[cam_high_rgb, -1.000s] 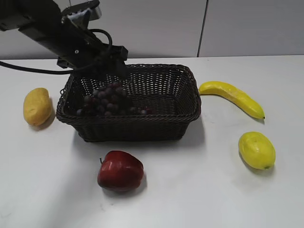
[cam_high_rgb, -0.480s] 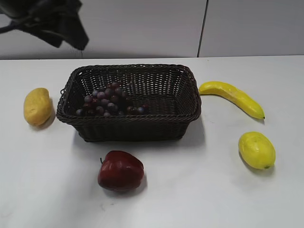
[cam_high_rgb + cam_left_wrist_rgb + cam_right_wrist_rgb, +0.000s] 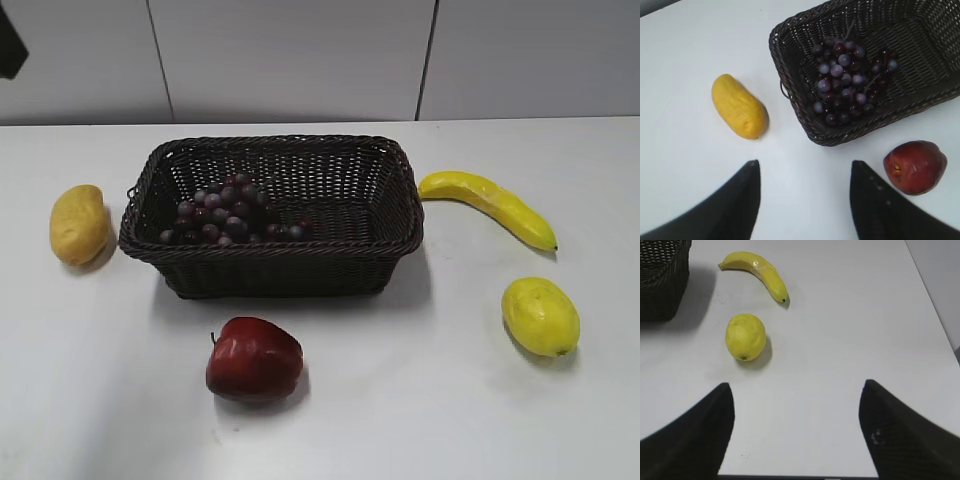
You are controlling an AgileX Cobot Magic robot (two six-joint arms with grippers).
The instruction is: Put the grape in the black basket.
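Observation:
The grape [image 3: 228,212] is a bunch of dark purple-red grapes lying in the left half of the black basket [image 3: 400,222], a dark woven wicker basket in the middle of the white table. In the left wrist view the grape [image 3: 845,80] lies in the basket's [image 3: 790,95] near-left corner. My left gripper [image 3: 805,165] is open and empty, high above the table in front of the basket's left end. My right gripper [image 3: 796,387] is open and empty over bare table to the right. In the exterior view only a dark corner of the left arm [image 3: 8,45] shows at the top left.
A red apple [image 3: 253,359] lies in front of the basket, a yellow mango-like fruit [image 3: 79,223] to its left, and a banana [image 3: 490,205] and a lemon [image 3: 540,315] to its right. The table's right edge [image 3: 935,315] shows in the right wrist view.
The left arm has risen from over the basket and withdrawn to the upper left, almost out of the exterior view. The grape stays in the basket.

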